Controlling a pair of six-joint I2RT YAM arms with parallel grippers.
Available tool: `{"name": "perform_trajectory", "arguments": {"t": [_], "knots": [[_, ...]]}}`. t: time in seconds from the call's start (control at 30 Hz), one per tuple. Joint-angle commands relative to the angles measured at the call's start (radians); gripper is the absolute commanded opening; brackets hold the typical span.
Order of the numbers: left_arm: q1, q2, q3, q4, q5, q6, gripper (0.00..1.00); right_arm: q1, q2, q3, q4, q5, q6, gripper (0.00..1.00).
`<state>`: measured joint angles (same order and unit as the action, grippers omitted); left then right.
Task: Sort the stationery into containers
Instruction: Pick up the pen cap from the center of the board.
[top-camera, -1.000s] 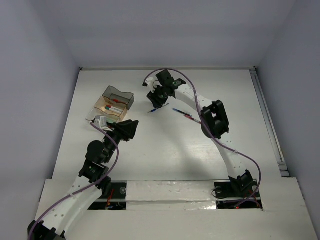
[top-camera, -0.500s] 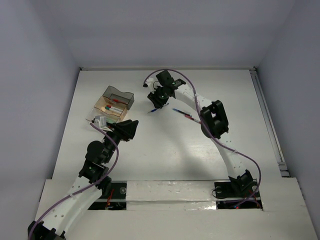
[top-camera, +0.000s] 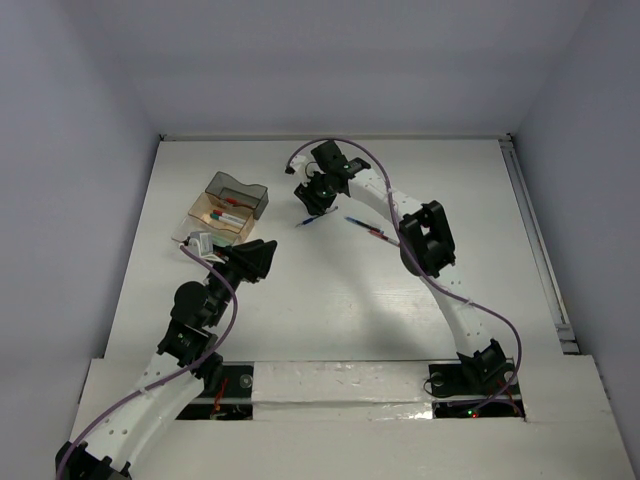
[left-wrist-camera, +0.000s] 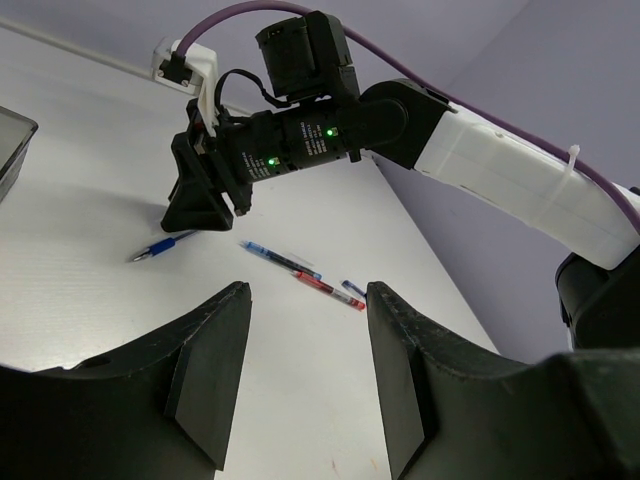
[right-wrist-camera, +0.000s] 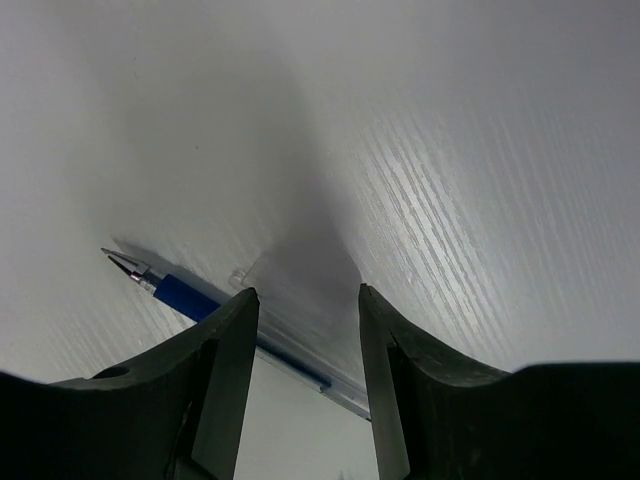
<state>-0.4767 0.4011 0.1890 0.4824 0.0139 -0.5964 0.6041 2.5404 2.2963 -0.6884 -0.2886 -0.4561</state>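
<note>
A blue pen (right-wrist-camera: 185, 295) with a clear barrel lies on the white table, its tip pointing left. My right gripper (right-wrist-camera: 305, 300) is low over it and open, both fingers above the barrel and not touching it. From above, this gripper (top-camera: 312, 206) is at the table's far middle, over the pen (top-camera: 308, 221). Two more pens, blue (left-wrist-camera: 280, 259) and red (left-wrist-camera: 328, 286), lie to its right. The containers sit far left: a smoky grey tray (top-camera: 237, 193) and a clear tray (top-camera: 222, 218) holding pens. My left gripper (left-wrist-camera: 308, 295) hangs open and empty near them.
A small blue piece (left-wrist-camera: 352, 289) lies beside the red pen. The right arm's white links and purple cable (top-camera: 400, 190) arch over the pens. A metal rail (top-camera: 535, 240) runs along the table's right edge. The left arm (top-camera: 195, 310) stands just in front of the trays.
The right gripper's jaws have narrowed slightly above the blue pen. The left arm has not moved.
</note>
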Motion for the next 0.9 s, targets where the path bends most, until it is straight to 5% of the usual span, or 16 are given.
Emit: {"name": "perform_trajectory", "arguments": {"t": [0.0,0.7,0.87], "knots": [[-0.005,-0.002,-0.008,0.061,-0.005,0.001,0.46,0.011,0.026,0.037,-0.002,0.002,-0.009,0.5],[-0.005,-0.001,-0.008,0.058,-0.005,0.004,0.46,0.011,0.081,0.072,0.01,0.062,-0.013,0.51],[-0.005,-0.004,-0.006,0.056,-0.003,0.004,0.46,0.011,0.061,0.04,0.029,0.089,-0.015,0.4]]}}
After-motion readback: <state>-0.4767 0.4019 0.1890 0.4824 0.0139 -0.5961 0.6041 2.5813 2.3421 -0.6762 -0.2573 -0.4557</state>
